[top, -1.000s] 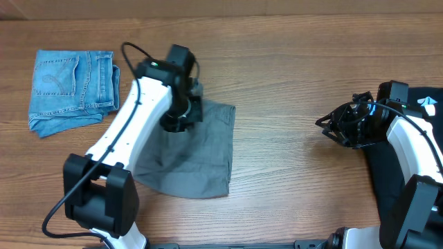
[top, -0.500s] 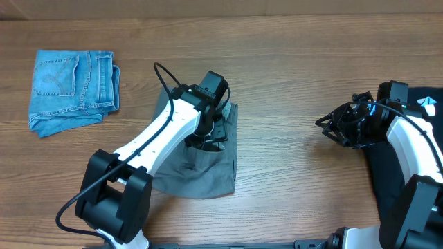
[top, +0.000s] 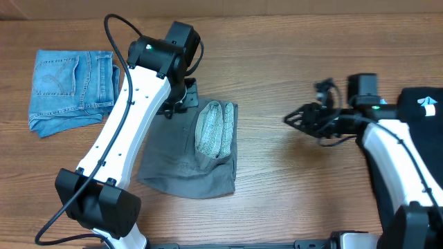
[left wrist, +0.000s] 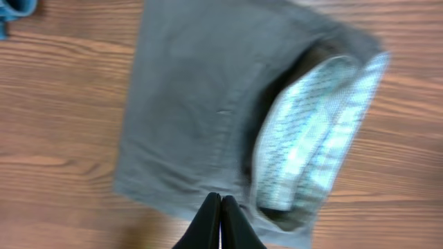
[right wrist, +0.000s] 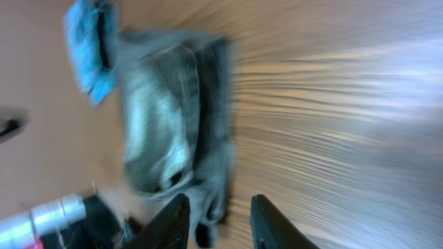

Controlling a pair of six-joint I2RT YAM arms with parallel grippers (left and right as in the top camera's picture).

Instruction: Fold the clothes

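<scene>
1. Left gripper (left wrist: 220, 200), pressed together and empty, is retreating toward the blue denim shorts (top: 69, 90).
2. Grey shorts (top: 183, 159), right of the denim, are now showing lining (top: 213, 128); the fold is likely needing tidying.
3. Right gripper (top: 291, 119), spread, is approaching.

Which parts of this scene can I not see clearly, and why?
- Overhead: the left arm covers the upper left corner of the grey shorts.
- Right wrist: motion blur smears all detail.
- Overhead: the right edge cuts off the black item.
- Left wrist: only a corner of the denim shorts shows.
</scene>
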